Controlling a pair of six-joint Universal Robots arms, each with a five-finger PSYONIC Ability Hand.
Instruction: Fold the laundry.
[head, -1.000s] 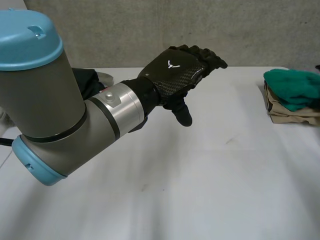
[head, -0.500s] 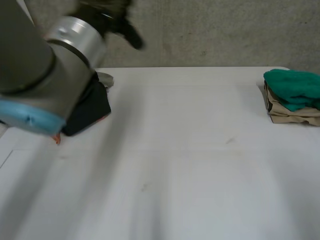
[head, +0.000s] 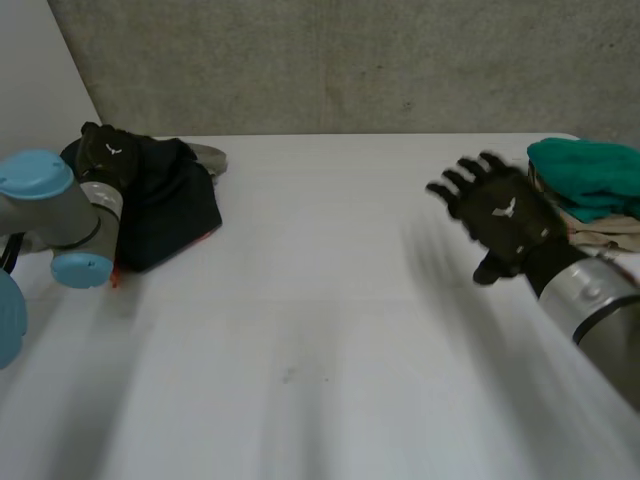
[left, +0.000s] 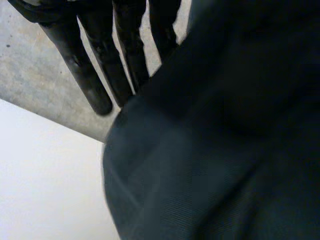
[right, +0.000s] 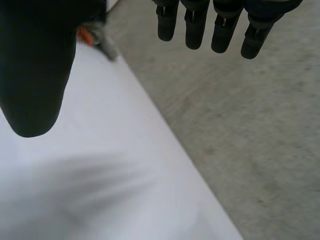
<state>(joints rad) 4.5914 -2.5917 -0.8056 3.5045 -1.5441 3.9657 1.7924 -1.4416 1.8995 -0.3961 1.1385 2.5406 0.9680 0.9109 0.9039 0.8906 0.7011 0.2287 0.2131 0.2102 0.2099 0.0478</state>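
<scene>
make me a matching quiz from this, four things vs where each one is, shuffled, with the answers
1 left hand
2 right hand
3 green cloth
4 dark garment

a on top of the tan cloth
b heaped at the robot's left end of the table
c on the dark garment
d over the table, fingers spread, beside the tan cloth

Pairs: 1-c, 2-d, 3-a, 4-b

White table (head: 320, 340), left hand (head: 103, 160) at dark clothes pile (head: 165, 215) far left, right hand (head: 500, 220) fingers spread, near green cloth (head: 590, 175) on folded tan cloth (head: 590, 232)
</scene>
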